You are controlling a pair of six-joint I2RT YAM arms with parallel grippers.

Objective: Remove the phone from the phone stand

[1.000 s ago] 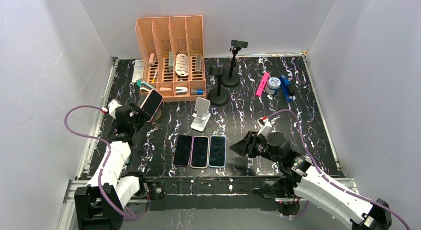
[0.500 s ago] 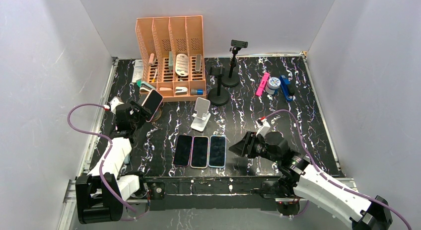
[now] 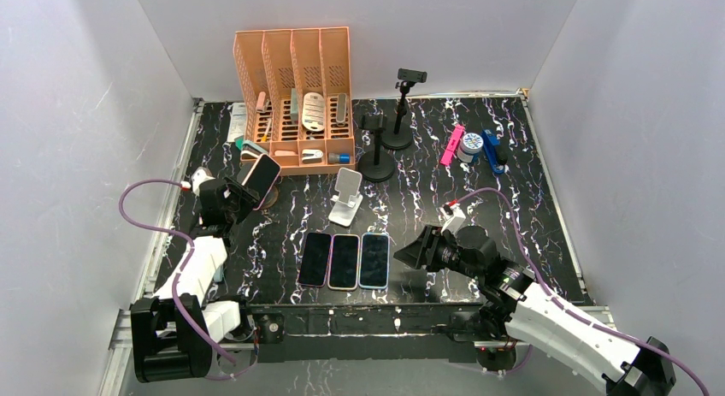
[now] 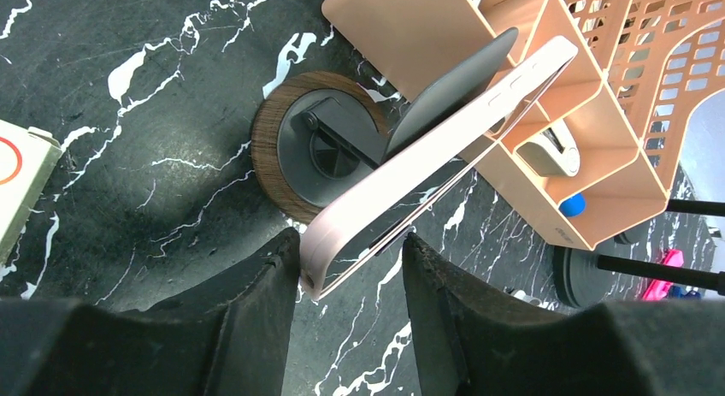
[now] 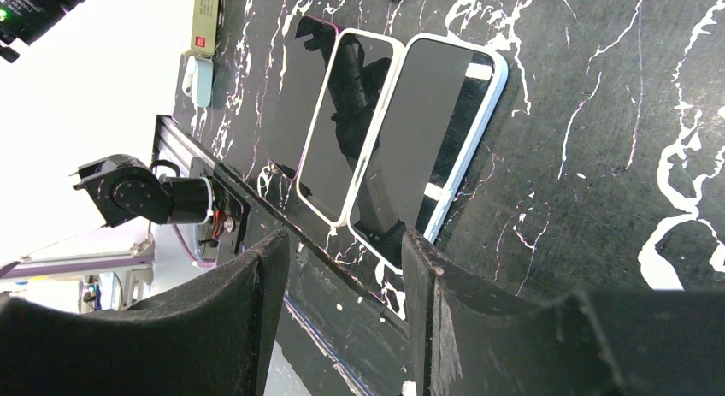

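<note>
Both fingers of the left tool (image 4: 350,246) had narrowed around the lower end of the phone (image 4: 427,156), which was not yet off the phone stand (image 4: 295,148). A firm clamp I could not confirm, so lifting seemed premature. The right tool (image 5: 342,268) stood apart, empty.

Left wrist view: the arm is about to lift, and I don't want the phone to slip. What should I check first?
1. Phone sits between the left gripper fingers: ok.
2. Both fingers pressed on it: cannot tell; one side may show a sliver of gap.
3. Phone seated on the stand: ok; ready to lift: not yet.
4. Phone's top end apart from the orange organizer: cannot tell.
5. Right gripper away from the stand, empty: ok.
</note>
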